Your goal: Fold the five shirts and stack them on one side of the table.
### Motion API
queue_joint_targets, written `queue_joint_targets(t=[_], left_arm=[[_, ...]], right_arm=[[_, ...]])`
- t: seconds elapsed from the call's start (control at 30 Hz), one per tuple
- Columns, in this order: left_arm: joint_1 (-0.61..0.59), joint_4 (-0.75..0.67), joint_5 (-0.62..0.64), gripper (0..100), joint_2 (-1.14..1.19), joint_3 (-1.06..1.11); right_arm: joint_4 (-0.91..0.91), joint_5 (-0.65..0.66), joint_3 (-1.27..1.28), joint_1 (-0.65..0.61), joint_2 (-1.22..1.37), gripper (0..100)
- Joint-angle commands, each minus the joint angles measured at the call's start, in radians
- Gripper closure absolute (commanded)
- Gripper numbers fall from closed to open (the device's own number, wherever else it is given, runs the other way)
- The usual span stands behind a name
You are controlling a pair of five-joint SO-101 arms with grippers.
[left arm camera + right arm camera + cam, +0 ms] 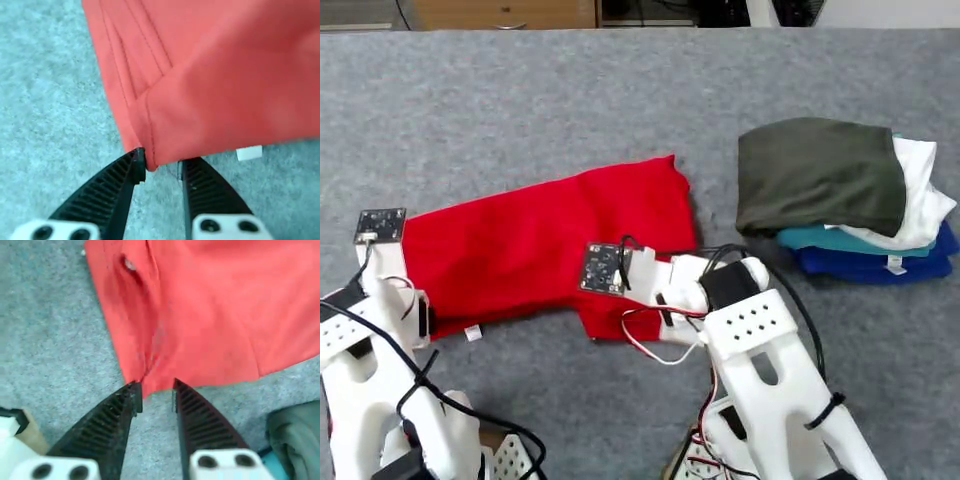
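A red shirt (540, 245) lies spread across the middle of the grey table, partly folded. My left gripper (162, 167) is at the shirt's near-left corner (150, 155); its fingers stand a little apart, with the folded corner between the tips. In the high view, the left gripper (425, 318) sits beside the shirt's white tag (472, 333). My right gripper (157, 390) is at the shirt's near edge (150, 375), open, with creased cloth between the tips. At the right, a stack holds a dark green shirt (820, 175) on top, then white (925, 195), teal (815, 238) and blue (880, 262) shirts.
The grey table cover (520, 110) is bare behind the red shirt and along the left. A wooden cabinet (500, 12) stands beyond the far edge. Both arms' white bases fill the near edge, with loose cables (665, 350) by the right arm.
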Motion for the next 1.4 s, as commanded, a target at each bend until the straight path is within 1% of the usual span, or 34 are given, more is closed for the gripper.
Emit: queue_joint_targets(t=[0.0, 0.1, 0.13, 0.17, 0.2, 0.27, 0.33, 0.37, 0.47, 0.5, 0.57, 0.63, 0.7, 0.83, 0.93, 1.0, 1.1, 1.17, 1.2, 1.27, 1.37], left_arm=[[-0.014, 0.089, -0.006, 87, -0.021, -0.107], [-0.018, 0.186, -0.008, 87, -0.021, -0.196], [-0.018, 0.218, -0.008, 88, -0.021, -0.233], [-0.018, 0.253, -0.008, 89, -0.021, -0.273], [-0.018, 0.288, -0.008, 92, -0.021, -0.315], [-0.017, 0.354, -0.003, 99, -0.021, -0.402], [-0.012, 0.414, 0.002, 97, -0.021, -0.482], [-0.008, 0.433, 0.017, 98, -0.021, -0.519], [0.041, 0.439, 0.141, 98, -0.012, -0.598], [0.074, 0.422, 0.184, 98, -0.01, -0.603], [0.149, 0.338, 0.261, 98, -0.01, -0.565], [0.207, 0.215, 0.321, 98, -0.001, -0.486], [0.235, 0.097, 0.356, 98, 0.033, -0.404], [0.216, -0.064, 0.373, 98, 0.147, -0.29], [0.193, -0.143, 0.368, 98, 0.24, -0.259], [0.172, -0.176, 0.367, 98, 0.302, -0.261], [0.147, -0.198, 0.367, 98, 0.358, -0.278], [0.135, -0.161, 0.367, 98, 0.371, -0.313], [0.13, -0.12, 0.367, 98, 0.371, -0.345], [0.127, -0.014, 0.367, 98, 0.371, -0.436], [0.107, 0.157, 0.371, 98, 0.381, -0.637]], right_arm=[[0.041, 0.005, -0.01, -0.025, -0.03, 87.1], [0.052, 0.005, -0.03, -0.024, -0.099, 87.5], [0.051, 0.0, -0.047, -0.022, -0.119, 89.8], [0.048, -0.002, -0.065, -0.024, -0.137, 94.4], [0.034, -0.008, -0.079, -0.025, -0.142, 99.7], [-0.011, -0.064, -0.099, -0.027, -0.12, 98.1], [-0.08, -0.101, -0.099, -0.027, -0.047, 99.8], [-0.115, -0.117, -0.102, -0.036, 0.01, 99.5], [-0.19, -0.199, -0.148, -0.074, 0.223, 99.6], [-0.201, -0.229, -0.18, -0.094, 0.297, 99.6], [-0.204, -0.267, -0.251, -0.143, 0.427, 99.6], [-0.204, -0.288, -0.309, -0.183, 0.542, 99.6], [-0.204, -0.315, -0.34, -0.214, 0.633, 99.6], [-0.206, -0.339, -0.308, -0.277, 0.723, 99.6], [-0.227, -0.368, -0.252, -0.343, 0.722, 99.6], [-0.241, -0.379, -0.243, -0.358, 0.72, 99.6], [-0.218, -0.377, -0.311, -0.292, 0.719, 99.6], [-0.144, -0.371, -0.41, -0.213, 0.713, 99.6], [-0.092, -0.361, -0.469, -0.17, 0.7, 99.6], [-0.003, -0.299, -0.587, -0.091, 0.667, 99.6], [0.029, -0.267, -0.745, 0.015, 0.625, 99.6]])
